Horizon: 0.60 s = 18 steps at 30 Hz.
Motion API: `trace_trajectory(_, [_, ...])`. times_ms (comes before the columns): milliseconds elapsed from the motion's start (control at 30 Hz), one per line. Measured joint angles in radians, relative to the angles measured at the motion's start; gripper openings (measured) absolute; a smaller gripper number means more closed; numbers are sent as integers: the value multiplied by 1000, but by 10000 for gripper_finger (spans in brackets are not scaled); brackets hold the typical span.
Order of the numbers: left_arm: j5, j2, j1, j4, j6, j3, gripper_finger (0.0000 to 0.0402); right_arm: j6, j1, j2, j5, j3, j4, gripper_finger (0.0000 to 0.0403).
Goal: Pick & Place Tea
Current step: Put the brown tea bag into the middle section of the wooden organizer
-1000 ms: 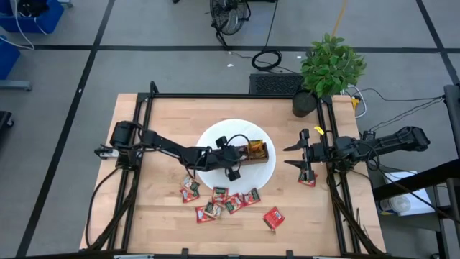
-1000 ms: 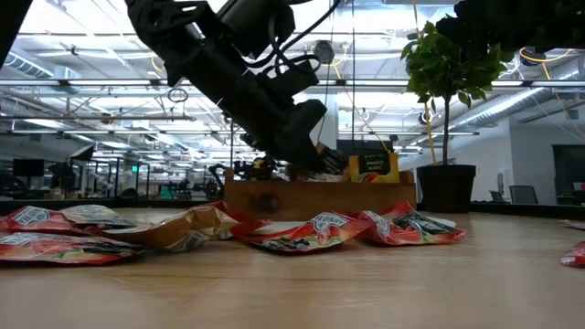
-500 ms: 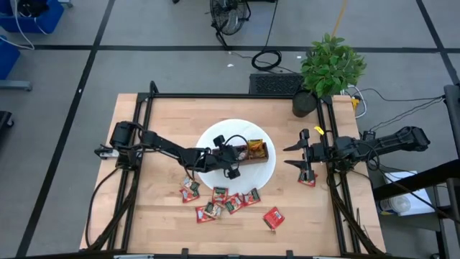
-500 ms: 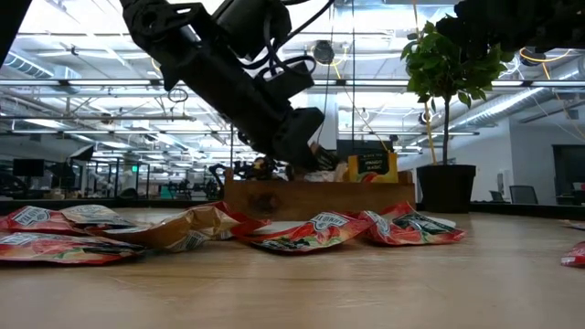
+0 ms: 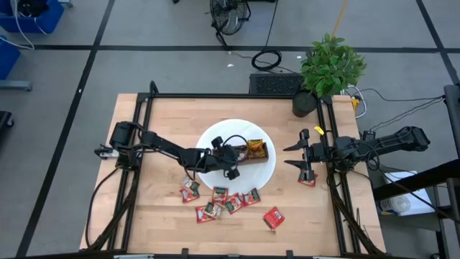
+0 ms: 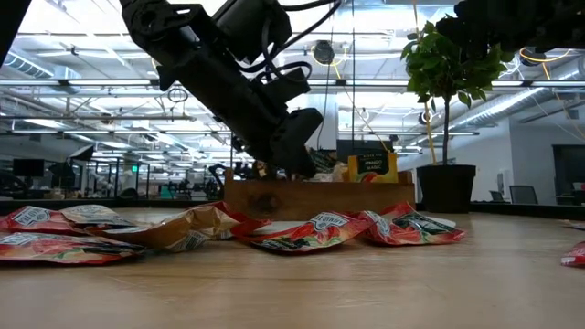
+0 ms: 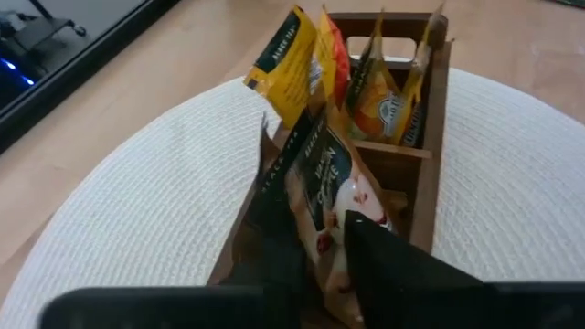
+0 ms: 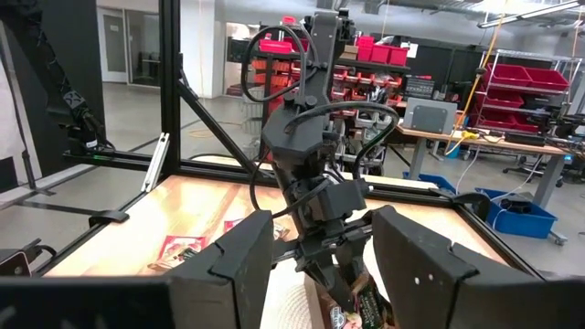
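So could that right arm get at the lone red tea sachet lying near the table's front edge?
Probably yes. The right gripper hangs open and empty at the table's right side, and the red tea sachet lies flat on bare wood, apart from the others, with nothing between them.

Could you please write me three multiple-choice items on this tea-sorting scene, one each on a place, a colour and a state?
1. Where does the wooden tray stand?
A. on the white round mat
B. on the bare table
C. beside the potted plant

2. What colour are most loose tea sachets on the table?
A. blue
B. red
C. white

3. How is the right gripper?
A. shut on a sachet
B. open and empty
C. out of view

Answers: 1 A, the high view shows the tray on the mat. 2 B, the scattered packets look red. 3 B, its fingers stand apart with nothing between.
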Motion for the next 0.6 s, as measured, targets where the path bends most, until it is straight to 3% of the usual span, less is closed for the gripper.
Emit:
trace_trajectory(333, [-39, 0, -32, 1, 24, 0, 214, 0, 0, 0, 0, 0, -3, 172])
trace_trajectory(600, [-41, -6, -51, 25, 75, 0, 258, 0, 0, 0, 0, 0, -3, 172])
